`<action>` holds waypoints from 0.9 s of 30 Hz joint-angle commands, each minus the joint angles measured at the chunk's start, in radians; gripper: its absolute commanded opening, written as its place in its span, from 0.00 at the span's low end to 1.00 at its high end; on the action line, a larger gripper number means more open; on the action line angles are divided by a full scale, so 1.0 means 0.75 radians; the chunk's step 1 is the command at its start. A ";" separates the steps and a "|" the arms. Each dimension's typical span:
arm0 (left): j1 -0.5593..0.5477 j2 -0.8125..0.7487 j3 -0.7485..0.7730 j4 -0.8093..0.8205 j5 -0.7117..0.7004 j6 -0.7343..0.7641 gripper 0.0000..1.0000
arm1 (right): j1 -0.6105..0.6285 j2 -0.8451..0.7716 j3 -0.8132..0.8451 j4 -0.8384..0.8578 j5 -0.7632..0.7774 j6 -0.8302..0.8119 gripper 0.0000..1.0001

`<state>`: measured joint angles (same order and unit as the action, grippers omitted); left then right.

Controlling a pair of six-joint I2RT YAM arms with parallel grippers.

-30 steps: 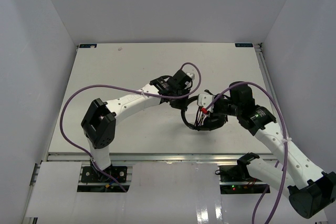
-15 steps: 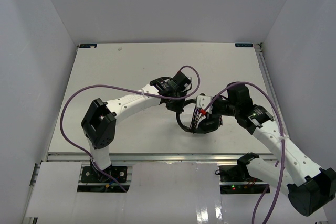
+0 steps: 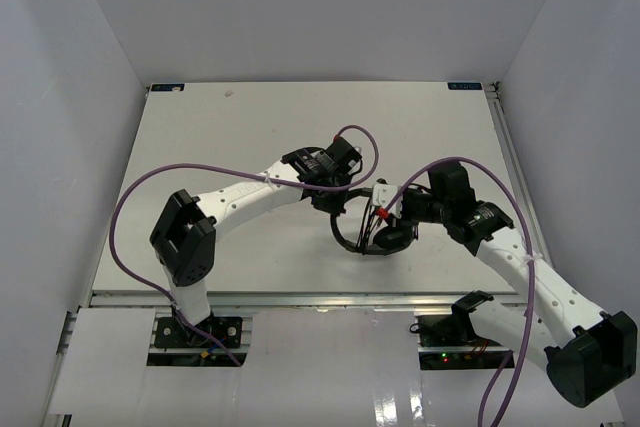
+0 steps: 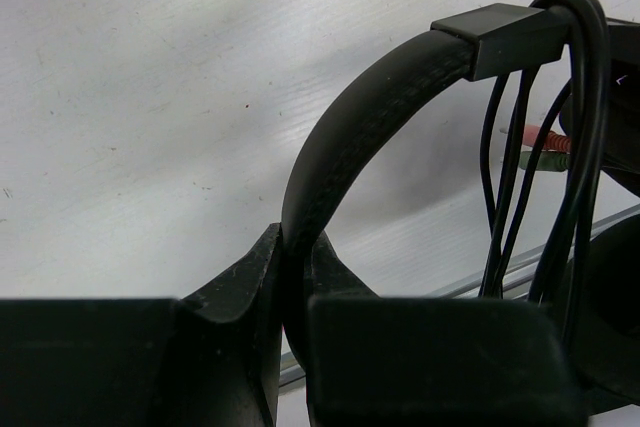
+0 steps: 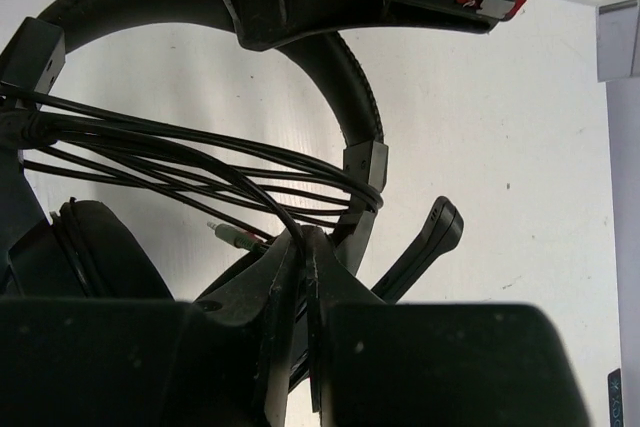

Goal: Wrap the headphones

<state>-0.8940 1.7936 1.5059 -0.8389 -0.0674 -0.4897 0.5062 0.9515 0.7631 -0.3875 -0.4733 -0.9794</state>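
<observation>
**Headphones (image 3: 372, 235), part-wrapped, held between both arms.** They hang near the middle of the table (image 3: 230, 137), nearer its front edge than its back.

- **Left hold.** The headband (image 4: 345, 137) rises from between the fingers of your left gripper (image 4: 295, 257). The fingers are closed narrowly on the band.
- **Right hold.** The cord (image 5: 190, 157) crosses the arc of the band in several strands, above your right gripper (image 5: 305, 247). One strand drops between its fingers, which are pinched together on it.
- **Progress.** Several turns lie across the band, so most of the winding appears done. The plugs (image 5: 232, 237) hang free just left of the right fingers. A short tail therefore looks left to wind or tuck.
- **Obstacles near the fingers.** The microphone arm (image 5: 425, 242) juts out just right of the right fingers, and an earcup (image 5: 95, 247) sits to their left. Either could catch a strand on the next pass.
- **Room.** The two grippers work close together, so your margin between them is small. Bare table lies beyond and to the left of the left fingers. The front rail (image 3: 300, 297) is near, on the base side of the headphones, and the side walls (image 3: 60, 147) are well apart. A purple cable (image 3: 365, 137) loops just past the left gripper.
</observation>
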 commanded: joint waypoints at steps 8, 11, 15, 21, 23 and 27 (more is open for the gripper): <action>-0.007 -0.075 0.075 -0.039 -0.026 -0.002 0.00 | -0.017 0.011 -0.022 0.006 0.015 -0.033 0.38; -0.007 -0.064 0.072 -0.039 -0.025 -0.001 0.00 | -0.016 0.011 0.004 -0.003 -0.008 -0.031 0.46; -0.007 -0.045 0.074 -0.039 -0.026 0.001 0.00 | -0.016 0.010 0.047 -0.015 -0.045 -0.015 0.53; -0.006 -0.022 0.104 -0.051 -0.029 0.005 0.00 | -0.016 0.009 0.117 -0.058 -0.120 -0.007 0.59; -0.002 -0.022 0.100 -0.051 -0.032 0.005 0.00 | -0.017 -0.004 0.148 -0.061 -0.119 0.009 0.61; 0.013 -0.025 0.063 -0.022 -0.012 0.009 0.00 | -0.038 -0.003 0.292 -0.143 -0.170 0.057 0.67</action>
<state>-0.8931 1.7966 1.5368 -0.8933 -0.0945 -0.4854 0.4957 0.9619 0.8469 -0.4364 -0.5341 -0.9767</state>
